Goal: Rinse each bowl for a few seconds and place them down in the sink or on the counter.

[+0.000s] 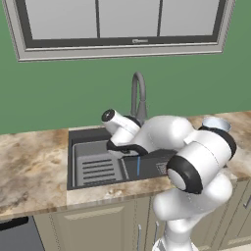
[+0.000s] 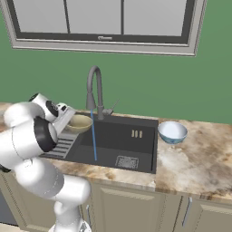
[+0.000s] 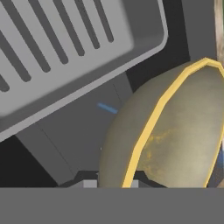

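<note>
Your gripper [image 2: 68, 118] pinches only the olive-gold bowl's [image 2: 79, 123] rim, nearly shut; a jerk toward the water stream [image 2: 94, 136] could drop it into the sink [image 2: 136, 149].

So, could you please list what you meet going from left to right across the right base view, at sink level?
gripper shut on the olive-gold bowl → water stream → faucet → square drain → pale blue bowl on the counter.
</note>
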